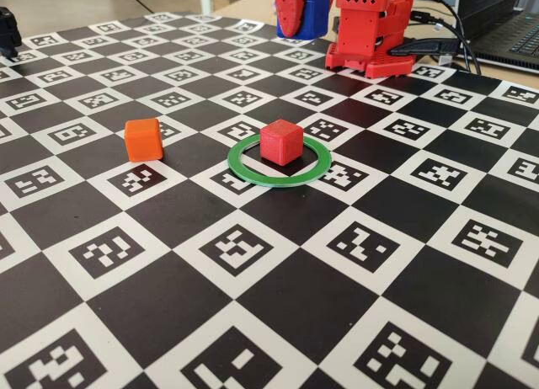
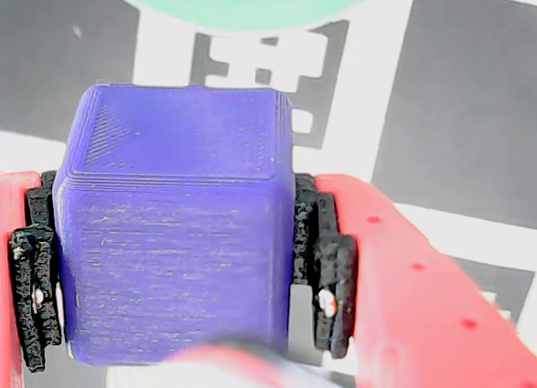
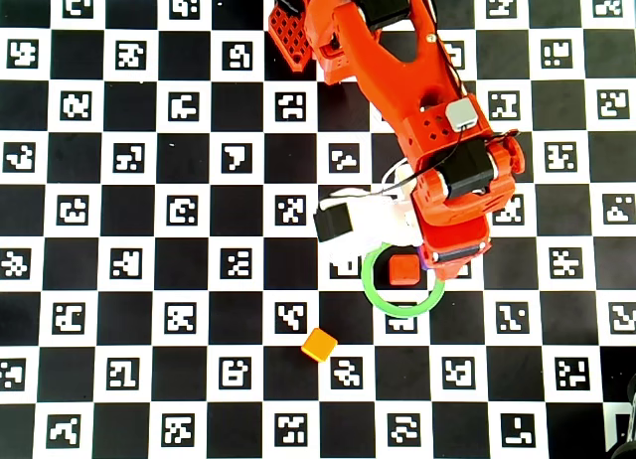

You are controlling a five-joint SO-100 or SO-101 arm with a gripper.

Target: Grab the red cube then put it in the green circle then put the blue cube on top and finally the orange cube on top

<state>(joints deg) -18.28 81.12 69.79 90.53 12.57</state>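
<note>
- Gripper [image 2: 176, 262] is clamped on the blue cube [image 2: 172, 237]; in the wrist view the black pads [image 2: 323, 270] press against its left and right sides, and the cube fills about a third of the picture.
- Just past the held cube in the wrist view, a curved piece of the green circle [image 2: 243, 3] shows at the top edge, over the black-and-white checkered board [image 2: 470, 94].
- Nearest the camera in the fixed view is open board with printed square markers.
- Farther in, the orange cube [image 1: 143, 140] sits alone on the board, left of the ring and well apart from it.
- At about the same depth, the red cube [image 1: 280, 142] rests flat inside the green circle [image 1: 244, 172], roughly centred, not touching the rim.
- At the far edge of the fixed view the red arm base [image 1: 370, 27] stands on the board; the blue cube [image 1: 313, 14] shows there, raised above the surface.
- From above, the arm [image 3: 397, 91] reaches down the picture, and its wrist hangs just over the ring's upper right rim [image 3: 373, 290], beside the red cube [image 3: 402, 269].
- From above, the orange cube [image 3: 319, 345] lies below and left of the ring.
</note>
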